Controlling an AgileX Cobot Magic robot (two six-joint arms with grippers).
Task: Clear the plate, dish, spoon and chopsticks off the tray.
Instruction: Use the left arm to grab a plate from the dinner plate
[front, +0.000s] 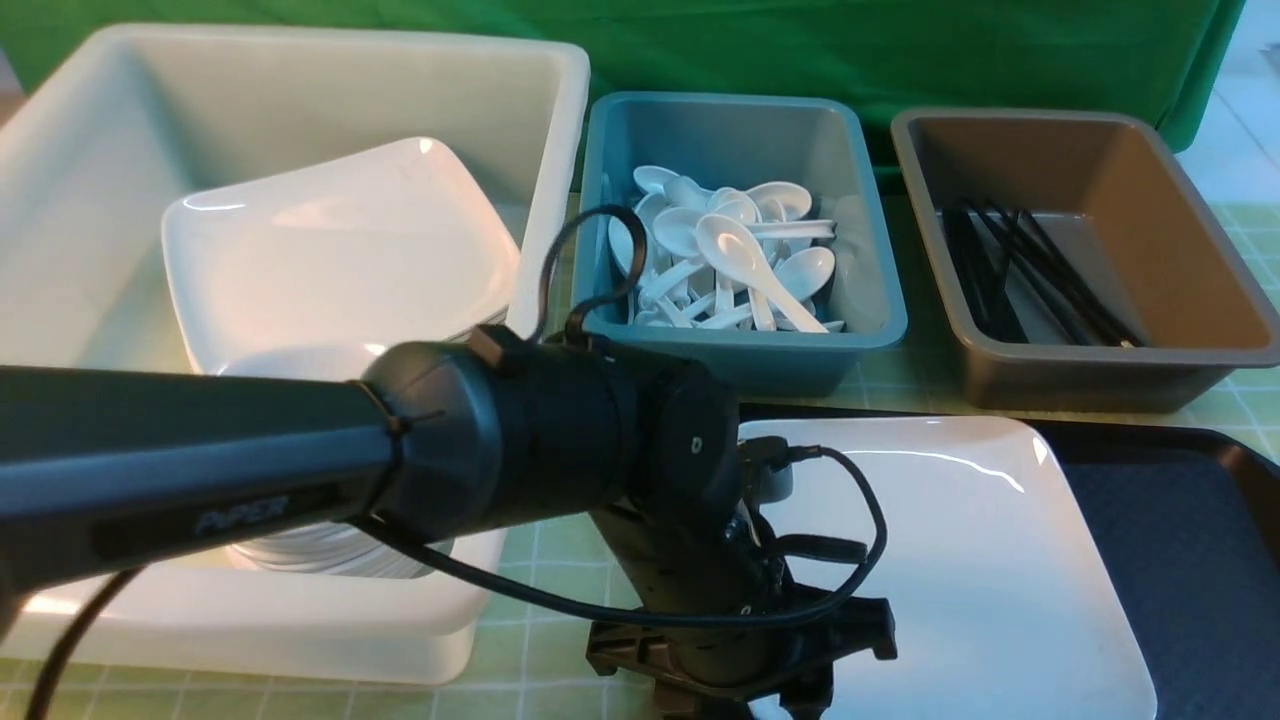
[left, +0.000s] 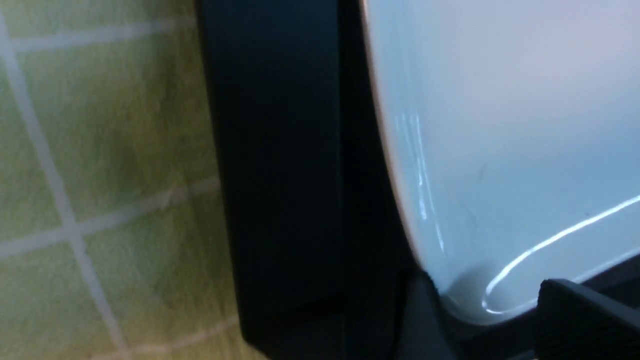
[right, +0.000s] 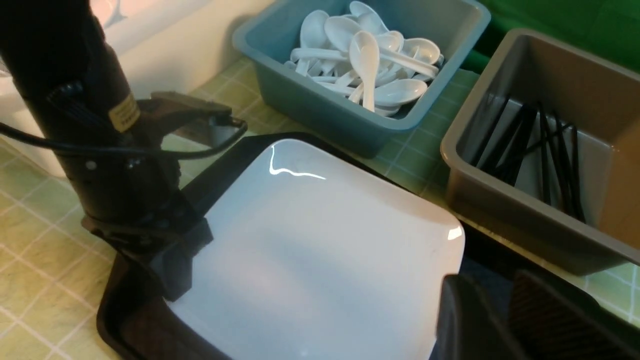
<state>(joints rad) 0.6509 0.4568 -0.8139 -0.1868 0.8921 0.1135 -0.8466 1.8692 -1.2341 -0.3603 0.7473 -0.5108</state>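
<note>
The plate (front: 960, 560) lies flat on the tray (front: 1170, 520) at the lower right of the front view, its left edge near the tray's left rim. My left hand (front: 760, 685) is down at that edge, in the lower centre of the frame. In the right wrist view one dark finger (right: 175, 265) sits over the rim at the lower left. The left wrist view shows a rounded corner of the plate with dark finger parts on either side. Whether I have it pinched yet I cannot tell. My right hand (right: 500, 310) waits at the bottom right of its own view, fingers apart and holding nothing.

I judge the plate to be glazed ceramic: stiff, fairly heavy for its width, slick and breakable. The slightly upturned rim is the only place to take it, and a grip at one edge leaves most of the weight hanging far from my fingers. So I would bite well in past the lip and squeeze firmly. The lift should be slow, with the plate kept close to level so that it cannot slide out. The stack of plates (front: 340, 250) in the cream bin (front: 560, 120), upper left, looks like its place.
</note>
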